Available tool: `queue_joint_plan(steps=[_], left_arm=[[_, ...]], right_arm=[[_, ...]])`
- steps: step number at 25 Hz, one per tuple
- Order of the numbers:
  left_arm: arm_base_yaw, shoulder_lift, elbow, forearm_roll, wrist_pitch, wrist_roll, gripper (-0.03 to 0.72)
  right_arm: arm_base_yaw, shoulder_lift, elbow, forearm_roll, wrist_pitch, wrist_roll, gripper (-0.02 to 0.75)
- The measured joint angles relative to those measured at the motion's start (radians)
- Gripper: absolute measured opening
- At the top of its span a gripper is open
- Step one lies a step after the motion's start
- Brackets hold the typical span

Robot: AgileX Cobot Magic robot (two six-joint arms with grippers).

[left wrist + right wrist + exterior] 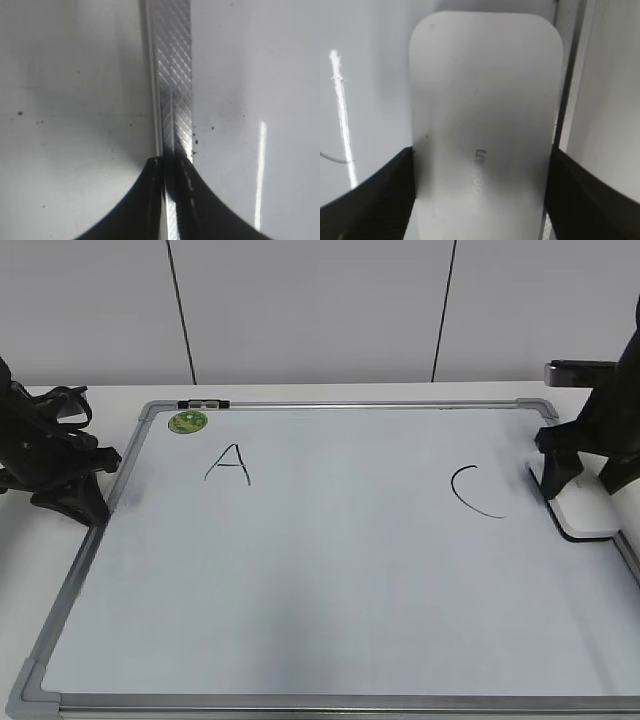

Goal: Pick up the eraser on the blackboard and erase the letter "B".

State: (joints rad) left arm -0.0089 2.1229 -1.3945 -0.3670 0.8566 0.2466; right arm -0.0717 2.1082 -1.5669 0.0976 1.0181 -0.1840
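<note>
The blackboard is a white glossy board with a grey frame, lying flat on the table. A black "A" and a black "C" are written on it. No letter "B" shows; the board between them is blank. The white eraser lies at the board's right edge. In the right wrist view the eraser fills the space between the jaws. My right gripper is shut on its two long sides. My left gripper is shut and empty over the board's left frame.
A small green round magnet sits at the board's top left corner, beside a small black clip on the frame. The white table surrounds the board. A white panelled wall stands behind.
</note>
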Motion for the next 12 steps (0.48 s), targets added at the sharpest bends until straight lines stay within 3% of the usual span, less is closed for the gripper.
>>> queue_joint_plan(steps=[8, 12], left_arm=[[0.0, 0.0, 0.0, 0.0, 0.0, 0.0, 0.038], [0.0, 0.0, 0.0, 0.0, 0.0, 0.0, 0.038]], right_arm=[[0.0, 0.005, 0.001, 0.0, -0.017, 0.0, 0.557], [0.0, 0.005, 0.001, -0.002, -0.043, 0.0, 0.594]])
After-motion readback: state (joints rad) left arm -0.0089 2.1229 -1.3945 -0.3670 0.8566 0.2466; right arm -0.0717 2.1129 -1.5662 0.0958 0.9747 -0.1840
